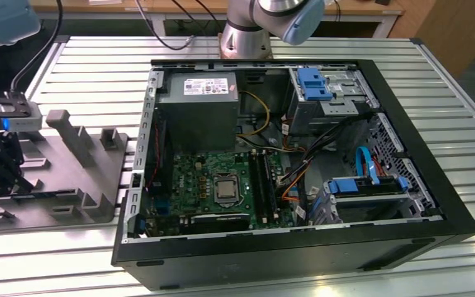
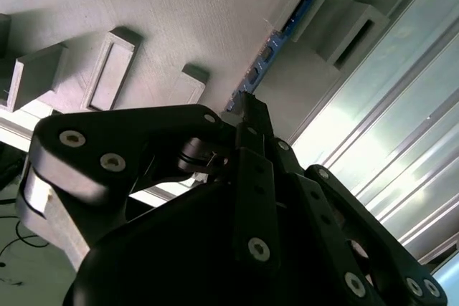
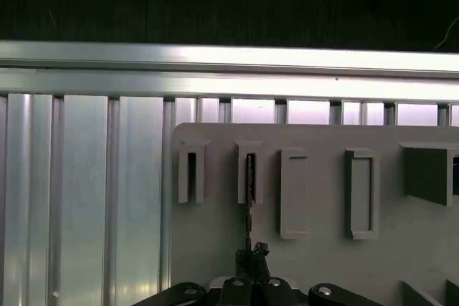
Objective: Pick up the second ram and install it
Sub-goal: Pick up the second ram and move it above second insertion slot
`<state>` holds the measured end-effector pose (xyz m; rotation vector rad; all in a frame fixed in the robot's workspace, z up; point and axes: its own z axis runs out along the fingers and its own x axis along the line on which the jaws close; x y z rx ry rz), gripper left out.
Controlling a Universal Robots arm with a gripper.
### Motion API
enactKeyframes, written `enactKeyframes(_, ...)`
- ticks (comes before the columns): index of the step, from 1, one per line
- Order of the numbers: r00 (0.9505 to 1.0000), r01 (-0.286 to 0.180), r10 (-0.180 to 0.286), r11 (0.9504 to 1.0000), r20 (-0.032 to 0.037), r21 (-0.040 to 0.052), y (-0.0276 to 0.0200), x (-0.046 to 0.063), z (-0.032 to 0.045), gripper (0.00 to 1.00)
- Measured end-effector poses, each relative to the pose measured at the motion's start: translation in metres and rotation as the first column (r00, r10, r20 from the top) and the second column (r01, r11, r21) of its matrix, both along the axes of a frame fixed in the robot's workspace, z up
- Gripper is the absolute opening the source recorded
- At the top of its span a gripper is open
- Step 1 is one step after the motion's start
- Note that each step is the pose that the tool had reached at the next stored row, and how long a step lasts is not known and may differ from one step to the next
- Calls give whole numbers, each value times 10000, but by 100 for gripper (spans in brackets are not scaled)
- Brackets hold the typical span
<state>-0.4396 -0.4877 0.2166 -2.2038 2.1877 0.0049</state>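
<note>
The second ram shows edge-on as a thin dark strip, its far end in a slot block of the grey holder. In the second wrist view the second ram is a blue-edged strip lying along the holder. My gripper has its black fingers pressed together on the strip's near end, seen in both wrist views. In the exterior view my gripper hangs low over the holder at that view's far left, well away from the motherboard's ram slots.
An open computer case lies on the slatted metal table, with the CPU socket, power supply, cables and drive bays inside. The holder carries several raised blocks. The arm's base stands behind the case.
</note>
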Motion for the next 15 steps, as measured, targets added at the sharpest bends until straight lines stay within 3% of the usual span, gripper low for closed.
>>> enactKeyframes(13,9999,124,-124,9999,0,0,1,-2,-16,11)
enactKeyframes(15,9999,125,-125,9999,0,0,1,-2,-16,23)
